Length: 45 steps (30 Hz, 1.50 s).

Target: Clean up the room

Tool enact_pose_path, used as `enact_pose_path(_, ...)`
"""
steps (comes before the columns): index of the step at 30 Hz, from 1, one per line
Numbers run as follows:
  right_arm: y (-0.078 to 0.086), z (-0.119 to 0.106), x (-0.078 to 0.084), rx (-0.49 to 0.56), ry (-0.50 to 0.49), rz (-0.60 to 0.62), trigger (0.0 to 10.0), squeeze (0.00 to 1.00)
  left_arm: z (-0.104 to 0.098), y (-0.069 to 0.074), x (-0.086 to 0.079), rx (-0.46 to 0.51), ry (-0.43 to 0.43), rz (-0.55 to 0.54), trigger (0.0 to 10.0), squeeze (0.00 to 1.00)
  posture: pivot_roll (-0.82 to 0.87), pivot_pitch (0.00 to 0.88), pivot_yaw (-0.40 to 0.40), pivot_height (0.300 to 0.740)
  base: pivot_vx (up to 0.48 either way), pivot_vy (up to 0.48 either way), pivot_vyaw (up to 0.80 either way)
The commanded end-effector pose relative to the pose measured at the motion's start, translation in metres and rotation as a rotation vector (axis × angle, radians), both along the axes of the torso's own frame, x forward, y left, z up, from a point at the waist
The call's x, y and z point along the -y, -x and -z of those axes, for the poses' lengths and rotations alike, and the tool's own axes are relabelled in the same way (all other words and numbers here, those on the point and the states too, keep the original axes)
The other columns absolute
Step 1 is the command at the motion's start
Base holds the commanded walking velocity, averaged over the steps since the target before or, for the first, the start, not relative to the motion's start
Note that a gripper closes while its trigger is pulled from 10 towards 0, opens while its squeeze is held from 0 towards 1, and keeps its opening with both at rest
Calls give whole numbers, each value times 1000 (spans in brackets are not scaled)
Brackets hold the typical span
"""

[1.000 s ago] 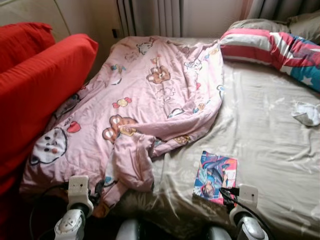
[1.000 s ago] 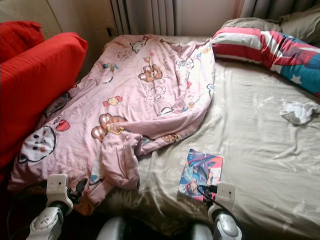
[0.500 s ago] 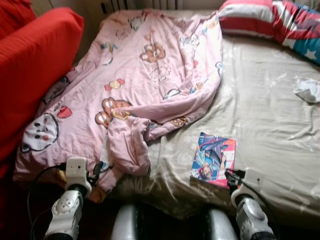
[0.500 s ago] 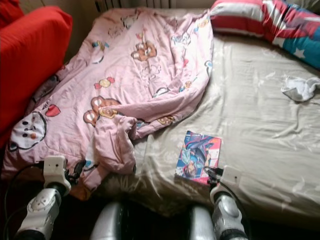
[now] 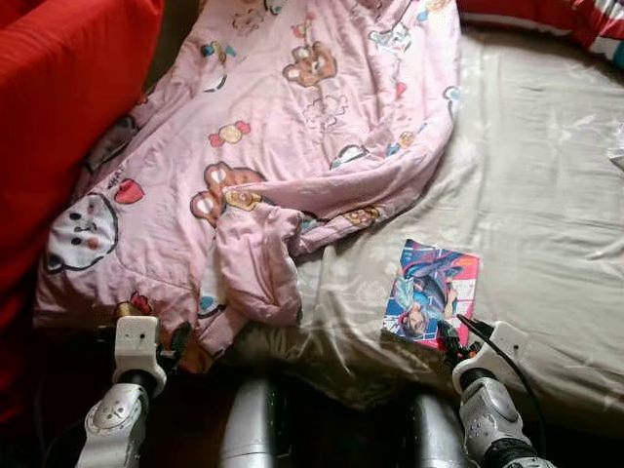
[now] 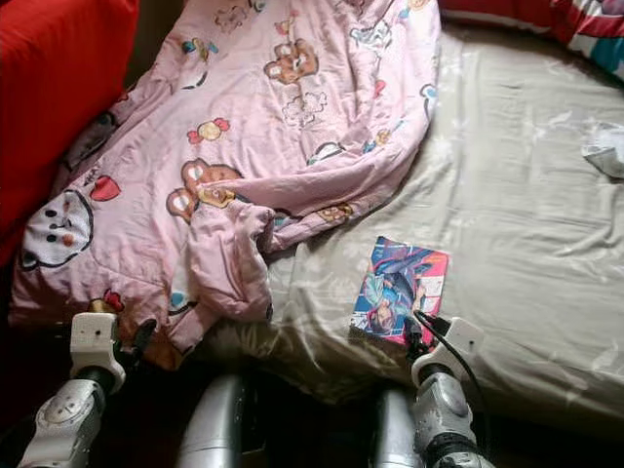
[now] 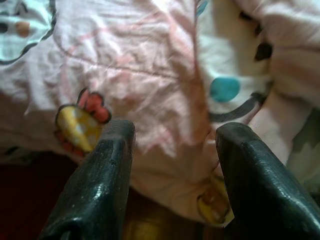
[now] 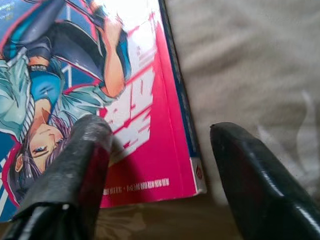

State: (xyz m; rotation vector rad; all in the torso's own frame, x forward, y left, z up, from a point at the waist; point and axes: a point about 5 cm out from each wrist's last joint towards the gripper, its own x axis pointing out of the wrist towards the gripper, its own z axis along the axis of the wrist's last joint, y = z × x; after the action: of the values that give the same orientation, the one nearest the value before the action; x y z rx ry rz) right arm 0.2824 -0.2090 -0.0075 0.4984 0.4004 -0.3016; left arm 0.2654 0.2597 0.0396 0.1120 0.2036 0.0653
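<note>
Beige sheets covered the bed [image 5: 546,195] before me, wrinkled and lit from the far side, with a pink cartoon-printed blanket [image 5: 283,146] spread loosely over its left half and bunched into a fold near the front edge. A red cushion [image 5: 58,117] pressed against the blanket on the left. Along the far edge I could see part of a striped pillow [image 6: 546,19], and a crumpled white cloth [image 6: 606,151] lay at the right side of the bed, well apart from everything else. A comic book [image 5: 432,292] with a bright pink and blue cover lay flat on the sheet near the front edge, just right of the blanket's fold. My right hand [image 5: 458,339] sat at the book's near corner; through its wrist camera I saw the two black fingers [image 8: 75,170] spread wide, one over the cover and the other over the bare sheet beyond the spine, gripping nothing. My left hand [image 5: 171,343] was low at the front left corner of the bed, its fingers [image 7: 105,175] likewise parted and empty, pointed at the hanging edge of the blanket, just short of the cloth as far as I could tell.
</note>
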Motion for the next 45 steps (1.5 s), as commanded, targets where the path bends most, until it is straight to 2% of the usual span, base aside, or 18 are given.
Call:
enact_pose_path(1,9,11,-7,-44,-50,-13,10000,0,4,9,-8,-39,-18,-12,10000,0,97,302,137,604,0,0,0)
enact_pose_path(4,9,11,-7,-50,-34,-20,10000,0,4,8,-8,-44,-24,-3,10000,0,100,306,142,604,0,0,0)
enact_pose_path(8,10,12,-8,-45,-71,5,10000,0,3,9,-8,-48,-33,7,10000,0,100,309,148,604,0,0,0)
enact_pose_path(10,12,15,-10,-44,-112,15,10000,0,3,10,-8,-52,-34,6,10000,0,101,309,149,604,0,0,0)
enact_pose_path(12,16,19,-17,-38,-203,-4,10000,0,2,10,-9,-52,-37,9,10000,0,111,314,155,604,0,0,0)
enact_pose_path(14,17,20,-20,-38,-216,-16,10000,0,1,10,-9,-53,-38,10,10000,0,111,314,155,604,0,0,0)
enact_pose_path(15,19,23,-24,-36,-267,-19,10000,0,1,10,-9,-53,-40,12,10000,0,116,316,157,604,0,0,0)
enact_pose_path(18,22,26,-29,-38,-334,-30,10000,0,0,11,-9,-55,-43,14,10000,0,116,316,157,604,0,0,0)
enact_pose_path(22,26,29,-37,-39,-367,-96,10000,0,1,12,-11,-61,-45,11,10000,0,121,315,159,604,0,0,0)
enact_pose_path(23,26,29,-38,-39,-363,-113,8235,0,1,12,-11,-62,-46,11,10000,0,121,315,159,604,0,0,0)
enact_pose_path(24,26,29,-38,-35,-358,-117,3569,0,1,12,-11,-63,-46,11,10000,0,121,315,159,604,0,0,0)
enact_pose_path(25,26,29,-38,-32,-356,-120,3569,0,1,12,-11,-63,-46,11,10000,0,121,315,159,604,0,0,0)
enact_pose_path(26,26,29,-37,-32,-353,-111,0,0,1,12,-10,-64,-45,10,10000,0,118,312,158,604,0,0,0)
enact_pose_path(45,23,25,-38,0,-306,-167,0,0,6,12,-8,-97,-59,16,10000,0,103,293,164,604,0,0,0)
